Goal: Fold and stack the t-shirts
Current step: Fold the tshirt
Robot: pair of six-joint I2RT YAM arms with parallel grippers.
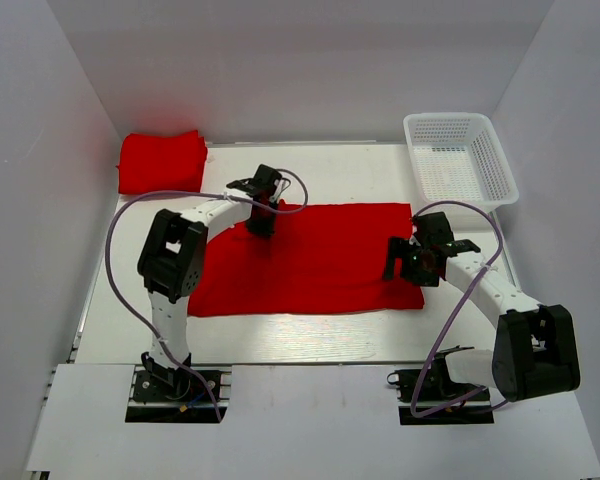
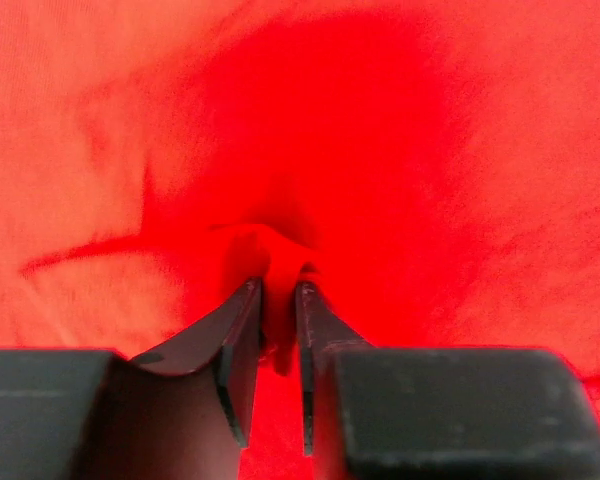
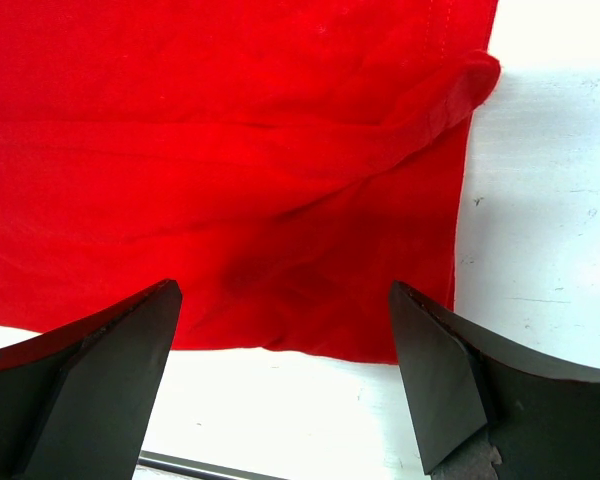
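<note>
A bright red t-shirt (image 1: 310,258) lies spread flat across the middle of the table. A folded red t-shirt pile (image 1: 162,161) sits at the back left. My left gripper (image 1: 261,222) is at the spread shirt's back edge, shut on a pinch of its fabric; the left wrist view shows the cloth (image 2: 280,250) bunched between the two near-closed fingers (image 2: 242,350). My right gripper (image 1: 412,262) is open and empty, over the shirt's right edge. In the right wrist view the shirt's corner (image 3: 380,300) lies between the wide-spread fingers (image 3: 435,370).
A white plastic mesh basket (image 1: 458,160) stands at the back right. White walls enclose the table on three sides. Purple cables loop beside both arms. Bare white table (image 1: 310,335) lies in front of the shirt.
</note>
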